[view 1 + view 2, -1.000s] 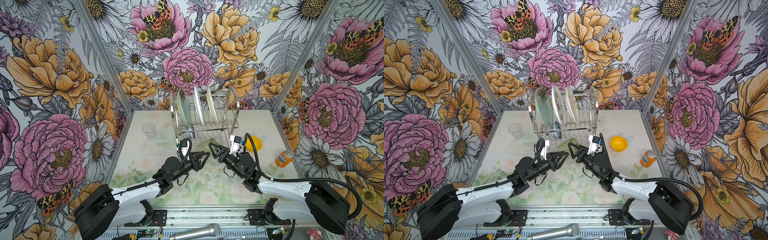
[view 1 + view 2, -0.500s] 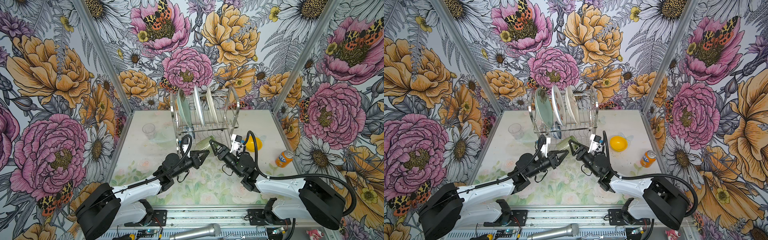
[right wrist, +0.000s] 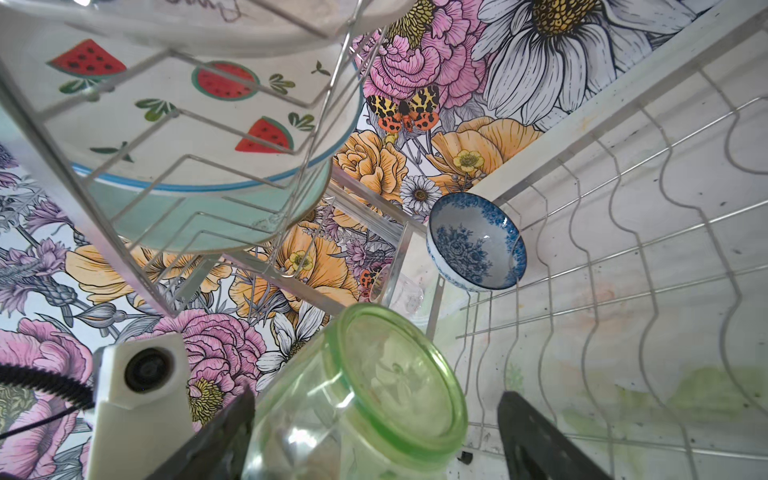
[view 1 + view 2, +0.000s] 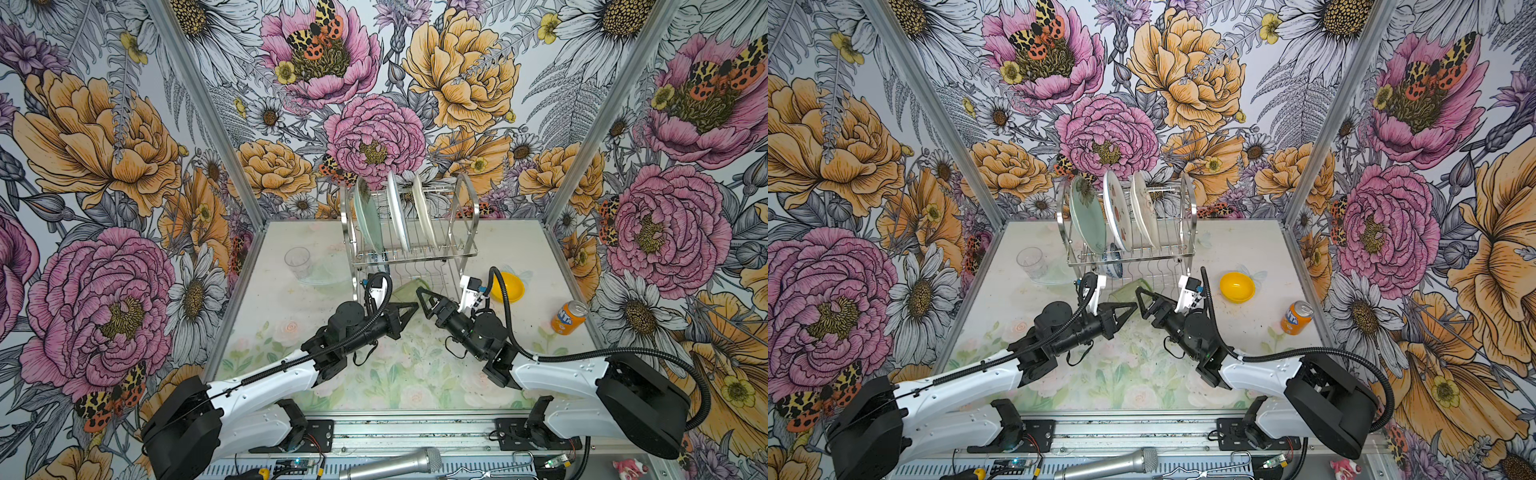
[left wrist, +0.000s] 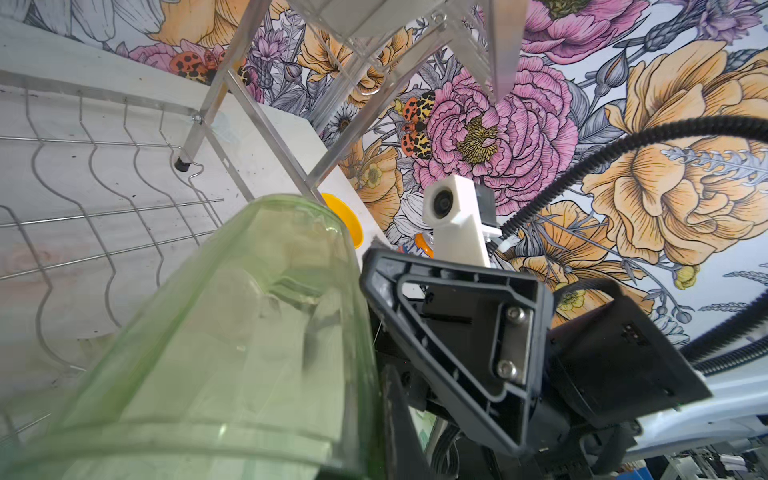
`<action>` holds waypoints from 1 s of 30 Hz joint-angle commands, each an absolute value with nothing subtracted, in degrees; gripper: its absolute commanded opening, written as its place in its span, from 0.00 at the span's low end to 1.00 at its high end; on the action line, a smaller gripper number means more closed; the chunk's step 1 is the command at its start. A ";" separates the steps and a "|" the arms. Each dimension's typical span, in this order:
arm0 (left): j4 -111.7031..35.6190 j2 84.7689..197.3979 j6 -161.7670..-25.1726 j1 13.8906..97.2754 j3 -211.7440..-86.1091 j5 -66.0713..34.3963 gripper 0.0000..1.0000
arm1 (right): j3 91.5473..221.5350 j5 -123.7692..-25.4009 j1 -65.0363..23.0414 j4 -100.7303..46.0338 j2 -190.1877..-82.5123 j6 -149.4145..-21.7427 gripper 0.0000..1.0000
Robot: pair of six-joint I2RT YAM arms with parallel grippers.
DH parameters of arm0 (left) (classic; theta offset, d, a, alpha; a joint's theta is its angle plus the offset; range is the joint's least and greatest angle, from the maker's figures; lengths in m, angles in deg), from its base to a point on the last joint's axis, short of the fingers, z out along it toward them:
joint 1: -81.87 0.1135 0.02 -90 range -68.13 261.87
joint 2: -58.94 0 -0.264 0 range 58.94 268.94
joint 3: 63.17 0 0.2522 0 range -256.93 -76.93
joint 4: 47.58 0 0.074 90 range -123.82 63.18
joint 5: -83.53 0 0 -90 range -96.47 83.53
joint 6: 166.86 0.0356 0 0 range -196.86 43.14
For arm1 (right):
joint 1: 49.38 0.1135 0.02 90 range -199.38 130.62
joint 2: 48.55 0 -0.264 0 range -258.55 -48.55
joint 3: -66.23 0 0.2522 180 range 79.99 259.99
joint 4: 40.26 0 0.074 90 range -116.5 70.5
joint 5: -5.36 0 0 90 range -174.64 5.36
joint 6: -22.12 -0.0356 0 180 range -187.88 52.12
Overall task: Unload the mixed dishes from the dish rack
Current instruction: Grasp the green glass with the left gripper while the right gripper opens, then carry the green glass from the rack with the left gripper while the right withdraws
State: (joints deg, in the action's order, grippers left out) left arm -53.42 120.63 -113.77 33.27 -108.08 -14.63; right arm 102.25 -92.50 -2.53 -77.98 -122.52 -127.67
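Note:
The green tumbler (image 4: 409, 287) (image 4: 1126, 289) is held tilted in the air in front of the dish rack (image 4: 457, 249) (image 4: 1183, 246). My left gripper (image 4: 411, 308) (image 5: 374, 415) is shut on the tumbler (image 5: 249, 332) wall near the rim. My right gripper (image 4: 422, 297) (image 3: 376, 399) is open, its fingers (image 3: 536, 440) standing either side of the tumbler's base (image 3: 395, 365). Pale green (image 4: 368, 220), white (image 4: 397, 212) and cream (image 4: 422, 212) plates stand in the upper shelf. A blue-and-white bowl (image 3: 476, 241) (image 4: 1113, 266) leans on the lower shelf.
A yellow bowl (image 4: 507, 286) sits on the table right of the rack, with an orange soda can (image 4: 568, 318) further right. A clear glass (image 4: 297, 262) stands left of the rack. Metal posts and flowered walls close in the table.
My left gripper has shut on the tumbler. My right gripper's jaws have spread wider around it. Both grippers have stayed nearly in place.

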 commanded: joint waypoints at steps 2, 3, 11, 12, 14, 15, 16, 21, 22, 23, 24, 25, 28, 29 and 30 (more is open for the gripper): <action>-36.92 115.45 -107.93 32.74 -112.95 -8.62 0.00 | 101.50 -95.72 -2.45 -76.06 -121.35 -119.74 0.96; -32.44 114.35 -107.57 32.74 -113.87 -7.45 0.00 | 101.43 -96.52 -2.46 -75.70 -120.96 -118.39 0.97; -6.43 108.48 -105.45 37.16 -119.02 -4.71 0.00 | 101.07 -101.10 -2.47 -74.17 -118.83 -108.37 0.99; -3.56 108.22 -105.38 38.44 -119.45 -4.55 0.00 | 100.92 -101.57 -2.51 -73.83 -118.45 -107.63 0.99; -0.04 107.50 -105.42 40.56 -119.90 -4.53 0.00 | 100.69 -102.11 -2.53 -73.36 -118.02 -106.20 0.99; 1.11 106.87 -105.56 41.36 -119.86 -4.07 0.00 | 100.49 -102.28 -2.64 -73.02 -117.90 -105.52 0.99; 1.90 106.23 -105.83 41.95 -119.73 -3.36 0.00 | 100.47 -102.46 -2.70 -72.83 -117.80 -105.25 0.99; 3.36 103.32 -107.12 44.71 -119.16 -0.84 0.00 | 100.30 -101.95 -3.55 -72.63 -118.71 -104.22 0.99; 3.36 102.87 -107.34 45.23 -118.95 -0.76 0.00 | 100.45 -101.67 -3.64 -72.64 -118.97 -104.14 0.99; 3.51 102.64 -107.53 45.78 -118.76 -0.69 0.00 | 100.51 -101.40 -3.62 -72.63 -119.17 -104.11 0.99; 3.62 102.34 -107.71 46.43 -118.61 -0.90 0.00 | 100.55 -101.15 -3.65 -72.61 -119.21 -104.01 0.99; 3.64 102.19 -107.71 47.09 -118.49 -1.37 0.00 | 100.55 -100.91 -3.61 -72.64 -119.26 -103.95 0.99; 4.01 101.92 -107.39 48.69 -118.40 -1.72 0.00 | 100.23 -100.51 -5.43 -72.63 -118.96 -103.83 0.99; 4.25 102.01 -107.24 49.35 -118.41 -1.44 0.00 | 100.10 -100.38 -5.64 -72.64 -118.82 -103.83 0.99; 4.56 102.16 -107.28 50.13 -118.40 -0.77 0.00 | 99.93 -100.03 -5.71 -72.64 -118.61 -103.81 0.99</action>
